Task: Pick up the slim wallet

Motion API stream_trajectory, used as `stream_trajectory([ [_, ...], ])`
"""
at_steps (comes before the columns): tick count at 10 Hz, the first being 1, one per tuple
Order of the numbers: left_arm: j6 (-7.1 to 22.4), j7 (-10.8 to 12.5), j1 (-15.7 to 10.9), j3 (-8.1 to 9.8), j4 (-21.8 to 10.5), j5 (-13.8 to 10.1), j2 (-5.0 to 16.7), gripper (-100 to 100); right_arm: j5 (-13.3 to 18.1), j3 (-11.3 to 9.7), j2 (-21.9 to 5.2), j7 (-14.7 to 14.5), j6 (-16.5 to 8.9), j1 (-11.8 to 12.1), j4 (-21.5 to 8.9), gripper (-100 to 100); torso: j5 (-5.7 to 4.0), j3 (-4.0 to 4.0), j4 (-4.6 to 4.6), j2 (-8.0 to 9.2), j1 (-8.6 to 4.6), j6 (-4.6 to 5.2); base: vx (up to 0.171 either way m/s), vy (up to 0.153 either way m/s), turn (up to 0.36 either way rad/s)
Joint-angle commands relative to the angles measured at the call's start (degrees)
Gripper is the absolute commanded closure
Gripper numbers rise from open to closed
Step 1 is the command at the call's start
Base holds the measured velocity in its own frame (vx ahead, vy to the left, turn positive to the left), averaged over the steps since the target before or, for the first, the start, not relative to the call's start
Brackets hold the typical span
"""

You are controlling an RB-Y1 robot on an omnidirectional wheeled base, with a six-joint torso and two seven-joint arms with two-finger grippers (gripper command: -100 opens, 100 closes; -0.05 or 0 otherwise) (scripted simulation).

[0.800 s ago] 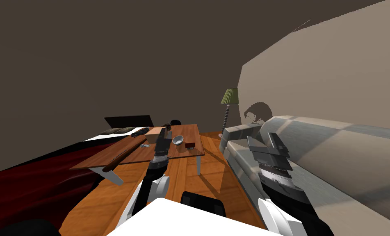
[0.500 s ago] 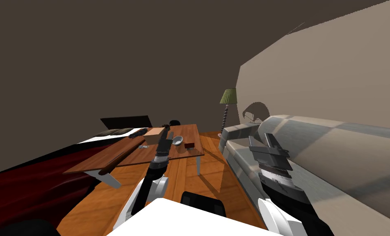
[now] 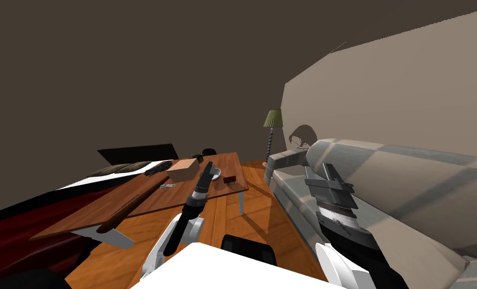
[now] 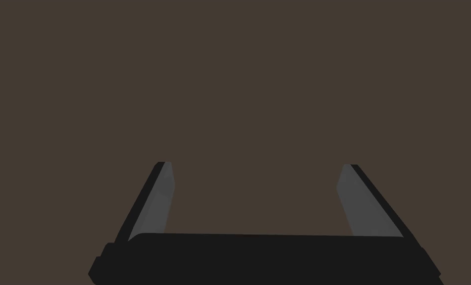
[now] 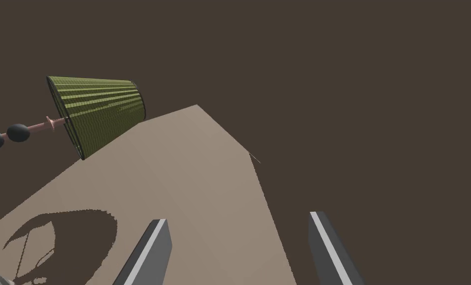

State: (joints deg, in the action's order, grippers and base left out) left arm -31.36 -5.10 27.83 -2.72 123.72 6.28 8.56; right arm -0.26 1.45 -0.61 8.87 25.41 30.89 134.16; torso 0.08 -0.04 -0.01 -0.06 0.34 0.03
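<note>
The slim wallet [image 3: 229,178], rendered as a small dark red slab, is lying flat on the wooden table [image 3: 147,198], near its right edge toward the near end, just right of a pale bowl [image 3: 217,174]. Nothing is gripping it.

The left gripper [image 3: 210,165] is hanging above the table at the bowl, just left of the wallet and, as far as can be judged, apart from it. Its fingers [image 4: 156,203] are standing wide apart with nothing between them, pointing at a dark wall rather than down at the table.

The right gripper [image 3: 326,173] is being held over the grey sofa [image 3: 408,200], well apart from the wallet. Its fingers [image 5: 152,252] are likewise spread and empty, facing toward a green-shaded lamp [image 5: 98,111].

A tan box [image 3: 183,169] is sitting left of the bowl.

Assessment: the approach is under way and the grasp is not yet begun. Remaining steps are turning the left gripper down over the wallet, closing on it and lifting.
</note>
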Motion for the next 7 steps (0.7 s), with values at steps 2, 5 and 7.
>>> stream_trajectory([
  [2, -1.3, -2.5, -1.6, 0.12, -4.6, 1.5, 2.4, -100, 0.0, 0.0, 0.0, 0.0, 0.0, 0.0, 0.0, 0, 0.02, 0.01, 0.00, 0.02, 0.10, -0.01, -0.004, 0.113, -0.209],
  [5, -2.5, -4.6, -3.1, 0.22, -9.1, 2.7, 3.4, -100, 0.0, 0.0, 0.0, 0.0, 0.0, 0.0, 0.0, 0, -0.02, 0.00, 0.00, 0.00, -0.12, -0.01, 0.001, 0.064, -0.188],
  [7, -3.8, -6.9, -4.6, 0.34, -13.3, 4.1, 3.9, -100, 0.0, 0.0, 0.0, 0.0, 0.0, 0.0, 0.0, 0, 0.01, 0.00, 0.00, -0.01, 0.02, -0.02, 0.003, 0.110, -0.260],
])
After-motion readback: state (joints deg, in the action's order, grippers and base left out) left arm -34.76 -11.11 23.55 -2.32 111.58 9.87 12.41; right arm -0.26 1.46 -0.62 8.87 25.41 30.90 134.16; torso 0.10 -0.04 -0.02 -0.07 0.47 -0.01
